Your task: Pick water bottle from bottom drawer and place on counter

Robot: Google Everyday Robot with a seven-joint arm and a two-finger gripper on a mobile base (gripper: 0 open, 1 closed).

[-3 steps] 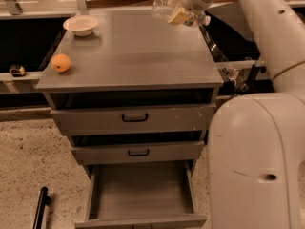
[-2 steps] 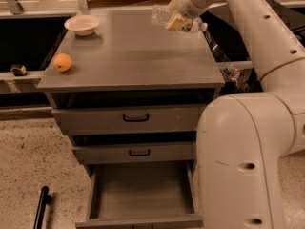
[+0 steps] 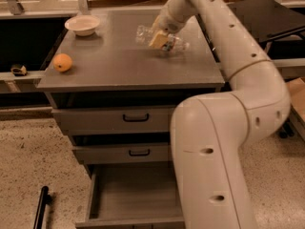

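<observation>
Gripper (image 3: 160, 37) upper centre of frame, fingers opening around water bottle (image 3: 180, 45), bottle lying sideways. Bottle low over counter (image 3: 119, 68), right rear part, inside right edge; touching or not, cannot tell. Since earlier frame, gripper and bottle have come down and toward counter middle. Orange (image 3: 62, 62) near left edge, white bowl (image 3: 82, 25) at rear left, both well apart from bottle. Bottom drawer (image 3: 136, 194) pulled open, lower centre.

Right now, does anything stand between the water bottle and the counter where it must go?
Nothing visible does. The gripper is letting go of the water bottle low over the counter, at its right rear, with bare grey surface below. The orange and white bowl sit far left.
</observation>
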